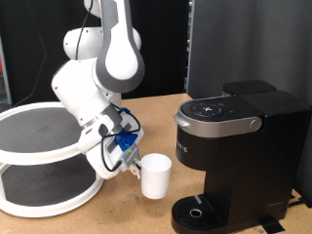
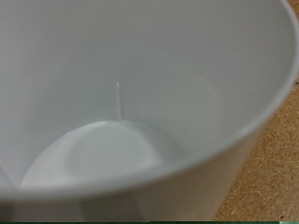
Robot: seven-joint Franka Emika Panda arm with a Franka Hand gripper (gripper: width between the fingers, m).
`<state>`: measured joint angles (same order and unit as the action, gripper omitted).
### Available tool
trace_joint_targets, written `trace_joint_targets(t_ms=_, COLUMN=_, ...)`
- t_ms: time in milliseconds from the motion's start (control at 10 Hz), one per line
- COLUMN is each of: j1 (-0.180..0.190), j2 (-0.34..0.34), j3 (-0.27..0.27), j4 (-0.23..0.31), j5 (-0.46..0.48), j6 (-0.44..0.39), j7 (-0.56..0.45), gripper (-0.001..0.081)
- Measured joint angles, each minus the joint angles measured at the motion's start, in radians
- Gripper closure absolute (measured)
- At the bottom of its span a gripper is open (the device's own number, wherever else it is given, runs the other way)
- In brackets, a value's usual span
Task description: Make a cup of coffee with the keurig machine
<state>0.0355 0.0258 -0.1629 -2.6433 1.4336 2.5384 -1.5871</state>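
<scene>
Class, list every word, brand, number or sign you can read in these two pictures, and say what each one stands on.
Only the letters IG can be read for certain.
Pale lettering on the keurig machine, front face under the lid: ends in IG, the rest too small and blurred to read.
Marks on its top control panel: too small.
The cup, at the gripper: plain white, no text in either view.

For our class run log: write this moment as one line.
gripper: at cup | cup: held upright above table, beside keurig machine drip tray | lid: down
</scene>
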Motion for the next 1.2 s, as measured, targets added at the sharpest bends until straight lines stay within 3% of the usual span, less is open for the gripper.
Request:
trace_joint_targets(t_ms=400, j1=0.0, j2=0.06, j3=0.036, j4=0.058, j5=0.052, j6=-0.003, j7=-0.028, gripper=0.0734)
trace_joint_targets(t_ms=800, j1=0.001, j2=0.061, j3=0.074, j4=0.061, j5=0.081, j6=-0.028, j7=-0.058, gripper=0.0734)
trace_joint_targets(t_ms=1200, j1=0.004, j2=0.061, j3=0.119, j4=0.068, j5=0.166, j6=-0.011, j7=-0.088, gripper=0.0734)
